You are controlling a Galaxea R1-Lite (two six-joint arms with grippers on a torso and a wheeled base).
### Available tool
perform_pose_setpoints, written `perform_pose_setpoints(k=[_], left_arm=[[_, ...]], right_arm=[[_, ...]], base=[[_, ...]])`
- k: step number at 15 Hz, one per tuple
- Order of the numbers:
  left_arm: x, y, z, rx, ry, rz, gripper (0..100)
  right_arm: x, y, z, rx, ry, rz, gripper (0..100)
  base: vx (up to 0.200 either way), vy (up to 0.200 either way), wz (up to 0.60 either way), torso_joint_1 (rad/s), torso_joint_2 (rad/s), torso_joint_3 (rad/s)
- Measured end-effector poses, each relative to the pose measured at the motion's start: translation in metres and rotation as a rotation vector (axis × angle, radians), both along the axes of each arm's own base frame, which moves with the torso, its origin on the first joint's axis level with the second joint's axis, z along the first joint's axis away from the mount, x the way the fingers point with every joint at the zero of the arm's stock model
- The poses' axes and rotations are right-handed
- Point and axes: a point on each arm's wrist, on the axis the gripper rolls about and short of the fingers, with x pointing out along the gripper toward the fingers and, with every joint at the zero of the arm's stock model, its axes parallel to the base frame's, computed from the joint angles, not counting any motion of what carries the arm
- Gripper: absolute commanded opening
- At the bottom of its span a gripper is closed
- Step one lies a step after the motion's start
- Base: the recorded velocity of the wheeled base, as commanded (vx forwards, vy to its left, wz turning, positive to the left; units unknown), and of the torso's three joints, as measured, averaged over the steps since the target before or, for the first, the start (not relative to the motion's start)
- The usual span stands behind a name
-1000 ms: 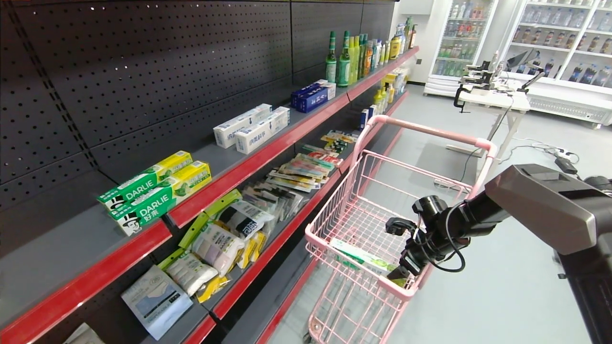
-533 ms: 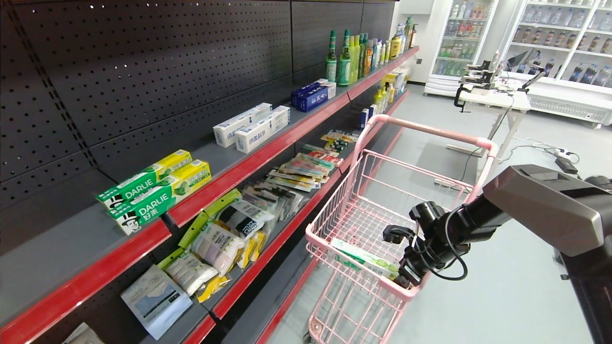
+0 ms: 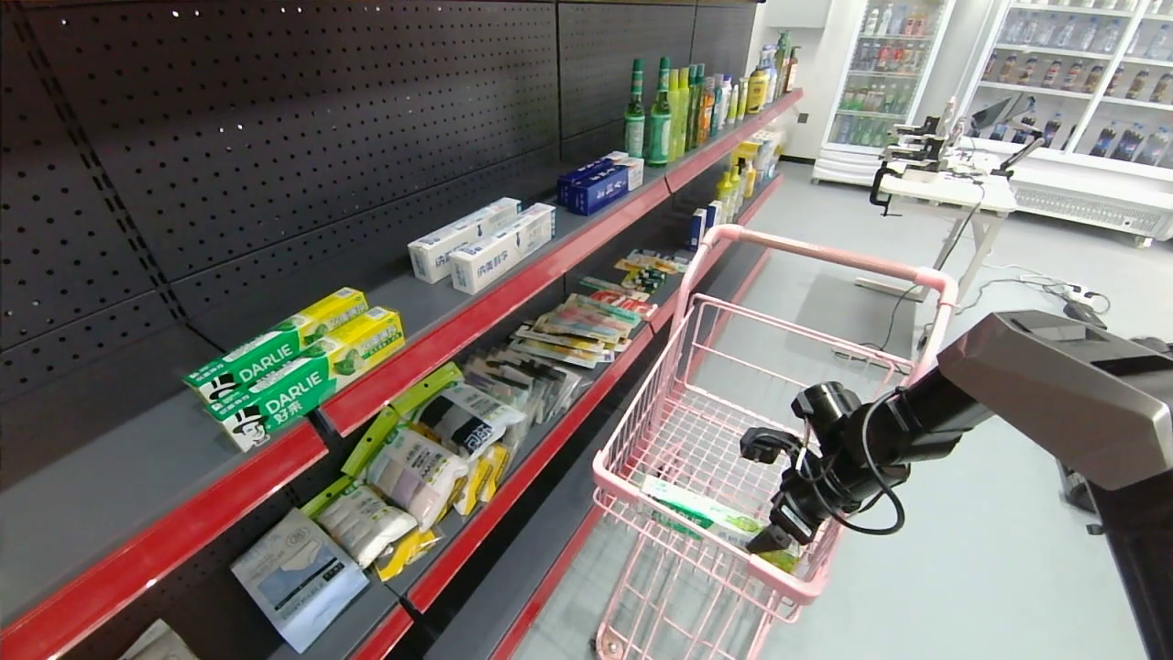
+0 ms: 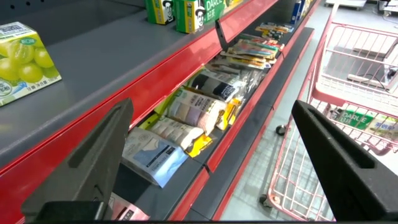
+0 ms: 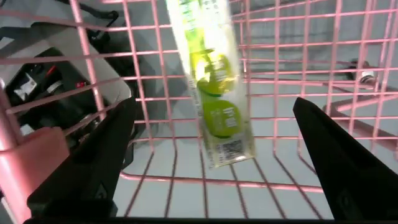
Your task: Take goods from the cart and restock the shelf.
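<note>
right gripper (image 5: 212, 109), jaws spread wide, hangs inside the pink cart (image 3: 816, 250) at its near rim, over a green toothpaste box (image 3: 706, 509) lying in the basket. left gripper (image 4: 212, 104), jaws spread, faces the shelf (image 3: 476, 321) front edge.

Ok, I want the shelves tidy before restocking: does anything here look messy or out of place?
Yes. On the lower shelf the pouches lie heaped over one another, and a green strip lies slanted across them. The boxes on the top shelf sit in neat rows.
</note>
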Motion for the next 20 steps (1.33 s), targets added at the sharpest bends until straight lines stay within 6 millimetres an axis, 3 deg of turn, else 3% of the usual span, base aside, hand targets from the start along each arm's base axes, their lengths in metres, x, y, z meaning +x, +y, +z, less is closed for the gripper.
perform_pose_setpoints(k=[5, 11, 20], left_arm=[[0.0, 0.0, 0.0, 0.0, 0.0, 0.0, 100], [0.0, 0.0, 0.0, 0.0, -0.001, 0.0, 100], [0.0, 0.0, 0.0, 0.0, 0.0, 0.0, 100]], right_arm=[[0.021, -0.01, 0.0, -0.003, -0.055, -0.023, 100], [0.022, -0.005, -0.007, -0.016, -0.062, 0.039, 100], [0.02, 0.011, -0.012, -0.012, -0.059, 0.085, 100]], base=[[0.0, 0.0, 0.0, 0.0, 0.0, 0.0], [0.0, 0.0, 0.0, -0.098, 0.25, 0.148], [0.0, 0.0, 0.0, -0.003, 0.01, 0.006]])
